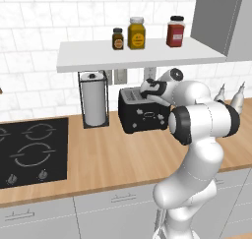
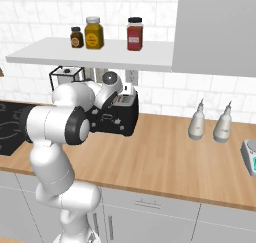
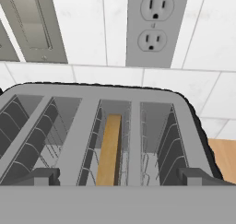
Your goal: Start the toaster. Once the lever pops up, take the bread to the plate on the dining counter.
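The black toaster (image 1: 142, 117) (image 2: 121, 118) stands on the wood-topped wall counter against the tiled wall, under the shelf. In the hand view I look down on its silvery top (image 3: 87, 103). A tan slice of bread (image 3: 110, 149) stands upright in a middle slot. My gripper (image 1: 148, 89) (image 2: 118, 103) (image 3: 120, 177) hovers just above the toaster's top, open wide with nothing between its fingertips (image 3: 40, 176), which straddle the slots. The plate and the dining counter are out of view.
A paper towel holder (image 1: 94, 103) stands left of the toaster and a black hob (image 1: 29, 149) further left. The shelf (image 1: 138, 55) with three jars hangs low above. Two pale bottles (image 2: 197, 122) stand to the right. A wall outlet (image 3: 154, 25) is behind the toaster.
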